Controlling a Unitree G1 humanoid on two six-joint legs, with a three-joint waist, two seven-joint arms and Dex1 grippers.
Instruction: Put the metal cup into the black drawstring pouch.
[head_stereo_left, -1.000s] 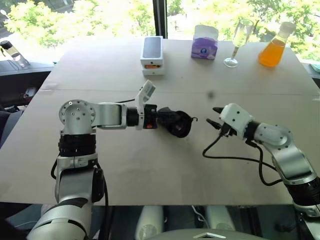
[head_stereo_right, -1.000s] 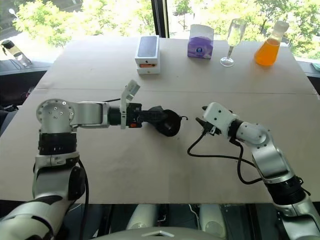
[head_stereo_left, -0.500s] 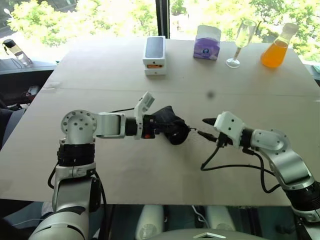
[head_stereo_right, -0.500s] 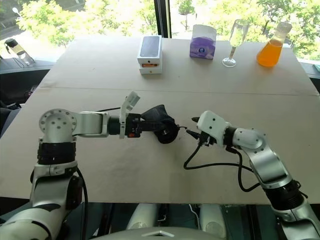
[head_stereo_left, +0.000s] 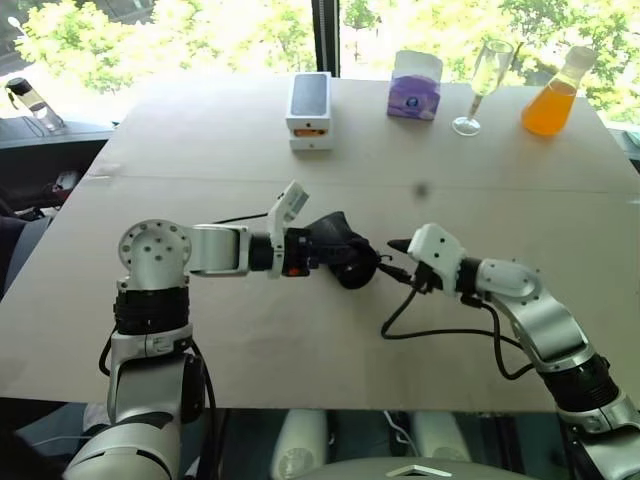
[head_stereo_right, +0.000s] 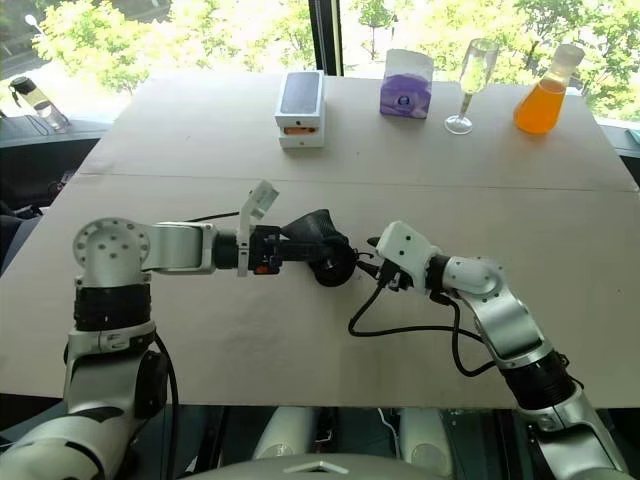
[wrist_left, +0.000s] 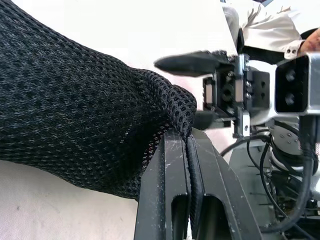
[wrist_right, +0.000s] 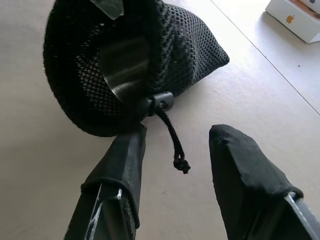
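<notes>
The black drawstring pouch (head_stereo_left: 340, 252) lies on its side on the table at mid-centre, its mouth turned to the right. My left gripper (wrist_left: 187, 137) is shut on the mesh at the pouch's rim. The metal cup (wrist_right: 122, 65) sits inside the pouch; part of its shiny wall shows through the open mouth. My right gripper (head_stereo_left: 392, 257) is open just right of the mouth. The thin black cord (wrist_right: 172, 140) and its toggle (wrist_right: 160, 102) hang between its fingertips, and one fingertip (wrist_right: 131, 142) nearly touches the pouch's edge.
At the far edge of the table stand a white phone box (head_stereo_left: 308, 110), a purple tissue box (head_stereo_left: 414, 85), a champagne glass (head_stereo_left: 485, 75) and a flask of orange liquid (head_stereo_left: 553, 95). A black cable (head_stereo_left: 440, 335) loops on the table below my right arm.
My right gripper has moved left and down, up to the pouch's mouth. The left gripper still holds the pouch in about the same spot.
</notes>
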